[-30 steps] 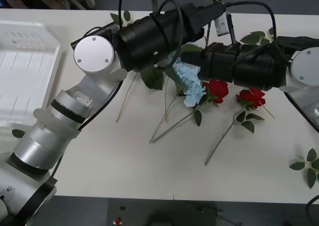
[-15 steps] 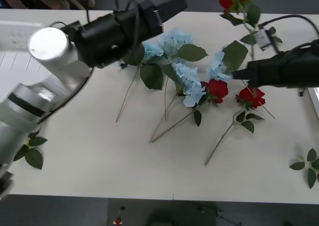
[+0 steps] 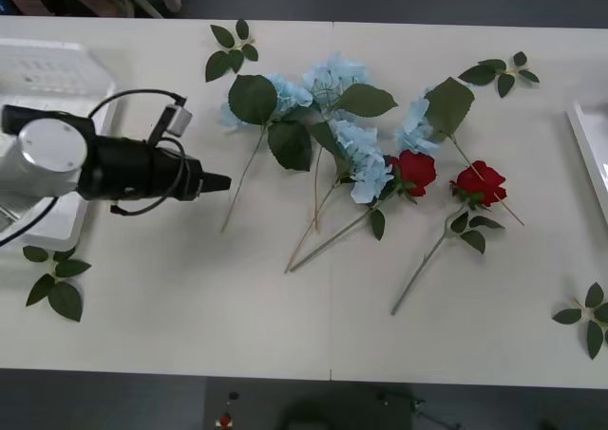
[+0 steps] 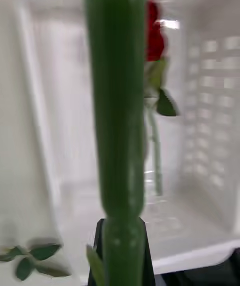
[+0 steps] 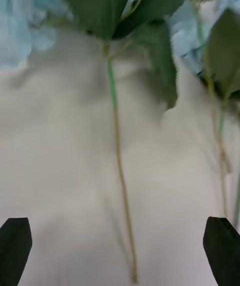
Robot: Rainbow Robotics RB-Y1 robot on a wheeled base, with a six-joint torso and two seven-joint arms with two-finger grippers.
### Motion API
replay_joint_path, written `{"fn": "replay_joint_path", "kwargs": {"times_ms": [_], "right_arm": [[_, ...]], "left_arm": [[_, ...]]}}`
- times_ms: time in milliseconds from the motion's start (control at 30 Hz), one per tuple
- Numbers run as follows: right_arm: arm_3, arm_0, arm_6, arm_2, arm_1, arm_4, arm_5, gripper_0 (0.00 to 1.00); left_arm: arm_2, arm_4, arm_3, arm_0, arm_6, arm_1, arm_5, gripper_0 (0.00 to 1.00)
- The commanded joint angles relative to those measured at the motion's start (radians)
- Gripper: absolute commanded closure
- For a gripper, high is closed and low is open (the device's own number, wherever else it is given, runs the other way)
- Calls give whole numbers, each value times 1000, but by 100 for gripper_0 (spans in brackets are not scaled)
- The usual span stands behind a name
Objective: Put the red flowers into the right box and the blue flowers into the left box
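Note:
Several blue flowers (image 3: 334,77) lie in a loose heap at the table's middle back, with two red flowers (image 3: 414,171) on the table just to their right. My left gripper (image 3: 221,181) is low over the table left of the heap, open, pointing at a long blue-flower stem (image 5: 120,166) that runs between its black fingers (image 5: 15,250). The left box (image 3: 47,69) sits at the back left behind that arm. My right gripper (image 4: 122,253) is shut on the thick green stem of a red flower (image 4: 155,34), whose bloom hangs over the white right box (image 4: 215,116).
Loose green leaf sprigs lie at the back (image 3: 228,50), the back right (image 3: 499,69), the front left (image 3: 55,283) and the front right (image 3: 589,316). The right box's rim (image 3: 587,150) shows at the right edge. The table's front edge is bare.
Both arms have pulled away from the middle. The right arm carried a red flower off to the right and holds it over the box. The left arm swung back left and lowered.

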Motion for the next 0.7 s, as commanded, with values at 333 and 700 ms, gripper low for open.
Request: {"fn": "replay_joint_path", "kwargs": {"times_ms": [333,700], "right_arm": [[55,193,-47,56,10,216,-383,100],[153,216,-220,185,76,275,-510,100]], "left_arm": [[23,-349,276,-264,50,-253,1,0],[-16,-579,385,-327,64,-367,-2,32]]}}
